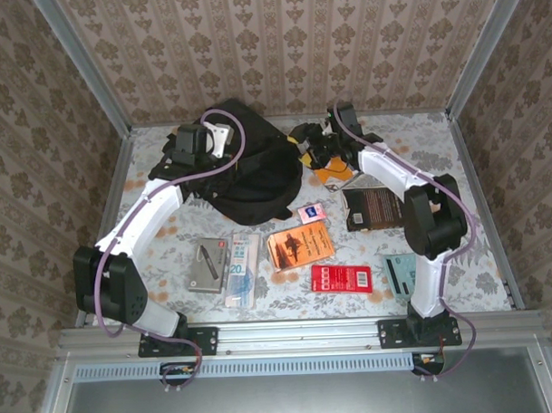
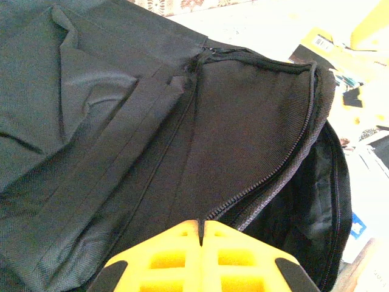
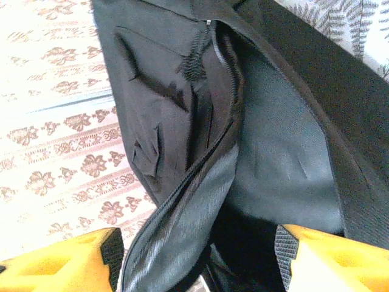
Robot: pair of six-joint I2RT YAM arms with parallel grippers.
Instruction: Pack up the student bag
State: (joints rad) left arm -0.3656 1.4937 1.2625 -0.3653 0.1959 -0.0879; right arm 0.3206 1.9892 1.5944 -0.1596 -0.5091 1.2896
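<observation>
The student bag (image 1: pixel 257 175) is a large black fabric backpack lying at the back middle of the table. In the left wrist view its zipped flap (image 2: pixel 255 121) is lifted away from the dark compartment below. My left gripper (image 2: pixel 200 222) is shut, and the flap's zipper edge runs straight into its fingertips. My right gripper (image 3: pixel 197 252) is open at the bag's right side (image 1: pixel 321 150). Its fingers (image 3: pixel 112 249) straddle the unzipped edge (image 3: pixel 182 201) and the dark opening, and neither pad touches the fabric.
In front of the bag lie a grey case (image 1: pixel 208 263), a long packet (image 1: pixel 244 266), an orange book (image 1: pixel 299 245), a red box (image 1: pixel 342 278), a small pink card (image 1: pixel 310 212), a dark book (image 1: pixel 374 208) and a teal item (image 1: pixel 401 273). An orange-yellow item (image 1: pixel 332 174) sits below the right gripper.
</observation>
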